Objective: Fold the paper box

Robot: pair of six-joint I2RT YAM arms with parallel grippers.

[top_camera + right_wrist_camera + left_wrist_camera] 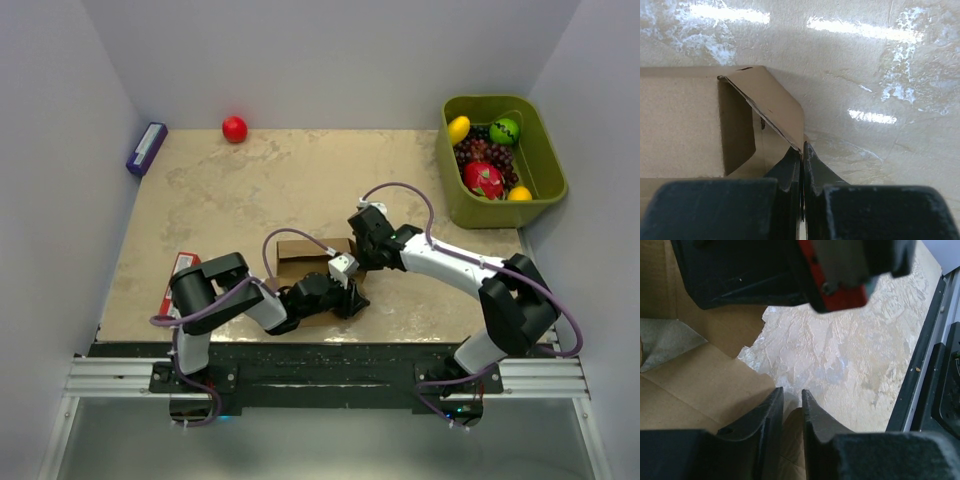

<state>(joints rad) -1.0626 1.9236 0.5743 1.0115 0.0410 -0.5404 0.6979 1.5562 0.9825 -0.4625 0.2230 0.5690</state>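
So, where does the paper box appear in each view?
Top external: paper box lies centre, toward the near edge.
Left wrist: it fills the left side as a brown sheet.
Right wrist: it takes the left half, with a flap raised.
Shared landmark: the beige marbled tabletop.

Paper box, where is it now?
Top view: the paper box lies centre-front on the table, left end effector at its near side, right end effector at its right end.
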